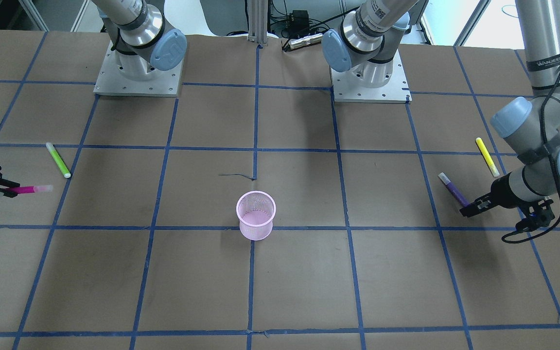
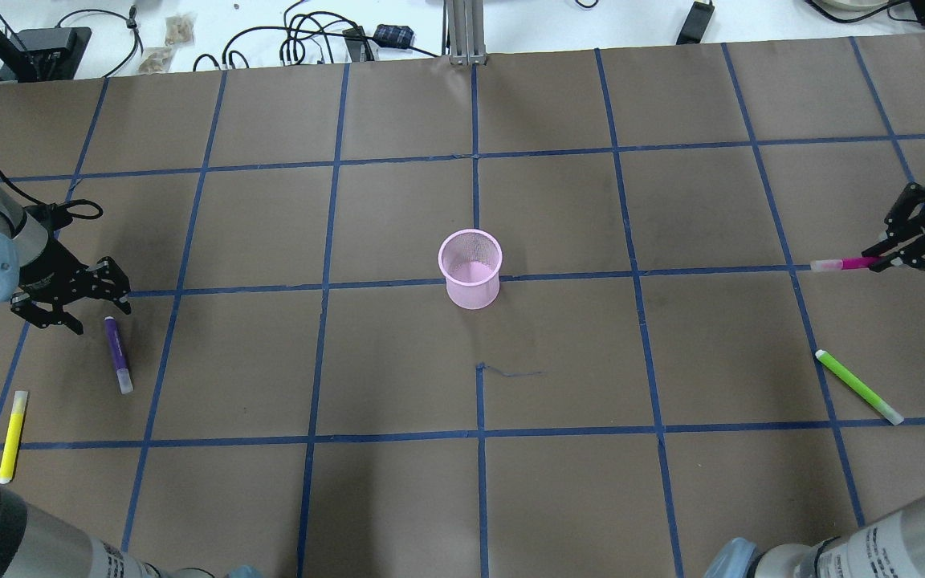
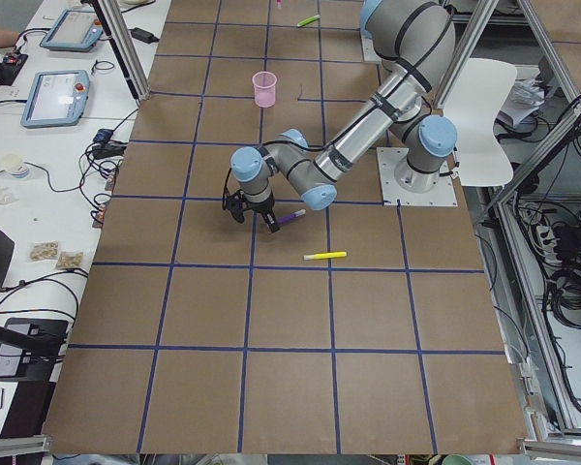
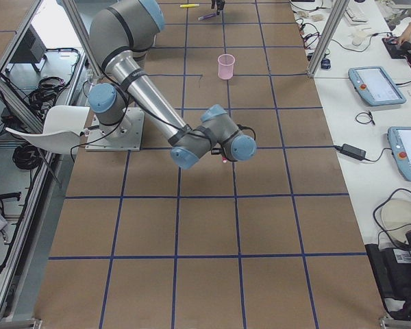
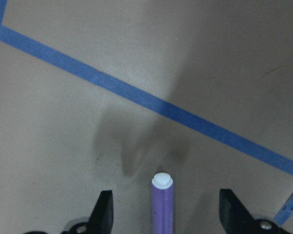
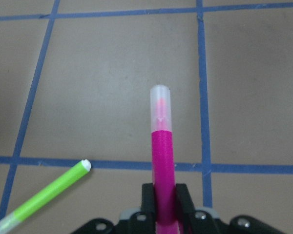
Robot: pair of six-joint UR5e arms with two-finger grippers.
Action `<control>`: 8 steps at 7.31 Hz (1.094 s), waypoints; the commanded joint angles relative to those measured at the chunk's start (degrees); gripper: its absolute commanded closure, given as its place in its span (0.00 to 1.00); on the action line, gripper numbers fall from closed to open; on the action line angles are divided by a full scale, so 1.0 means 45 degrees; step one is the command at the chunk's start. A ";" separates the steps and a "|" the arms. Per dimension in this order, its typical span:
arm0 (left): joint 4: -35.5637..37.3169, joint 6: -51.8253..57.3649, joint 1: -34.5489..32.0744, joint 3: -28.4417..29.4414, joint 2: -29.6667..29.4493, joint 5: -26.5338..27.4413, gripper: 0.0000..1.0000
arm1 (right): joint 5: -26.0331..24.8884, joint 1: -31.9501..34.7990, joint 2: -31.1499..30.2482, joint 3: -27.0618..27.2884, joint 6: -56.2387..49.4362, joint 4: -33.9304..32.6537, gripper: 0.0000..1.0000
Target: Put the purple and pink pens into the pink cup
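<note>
Progress: no pens in pink cup [image 2: 470, 269] yet; it stands empty at centre of table [image 2: 398, 498]. R gripper [image 6: 164, 197] is clamped on pink pen [image 6: 162, 161] at right edge, pen approx level, well apart from cup. L gripper [image 2: 101, 317] is spread wide astride purple pen [image 2: 118, 353], which lies flat at left edge; no contact visible. Outstanding: grasp purple pen, carry both pens to cup, insert both.

Green highlighter [image 2: 859, 387] lying on brown blue-gridded table [image 2: 398, 498], yellow highlighter [image 2: 12, 436] lying near the opposite end
</note>
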 commanded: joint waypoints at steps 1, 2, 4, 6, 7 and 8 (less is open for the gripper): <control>0.0027 0.0006 0.0000 0.0079 -0.0242 0.0007 0.45 | 0.0491 0.2096 -0.1492 0.0016 0.3344 0.0206 0.88; 0.0027 -0.0090 0.0000 0.0118 -0.0243 0.0007 0.48 | 0.0512 0.3248 -0.2118 -0.0003 0.5023 0.0168 0.88; 0.0027 -0.0110 0.0000 0.0119 -0.0262 -0.0031 0.80 | 0.0338 0.5804 -0.3117 -0.0003 0.8923 -0.0781 0.86; -0.0012 -0.0130 0.0020 0.0119 -0.0302 -0.0109 1.00 | -0.2126 0.9315 -0.3063 -0.0022 1.2528 -0.3315 0.84; -0.0012 -0.0149 0.0000 0.0177 -0.0108 -0.0110 1.00 | -0.3749 1.1016 -0.2579 -0.0081 1.3119 -0.3889 0.84; -0.0012 -0.0150 -0.0154 0.0409 0.0145 -0.0110 1.00 | -0.5138 1.2232 -0.1762 -0.0313 1.4344 -0.4746 0.84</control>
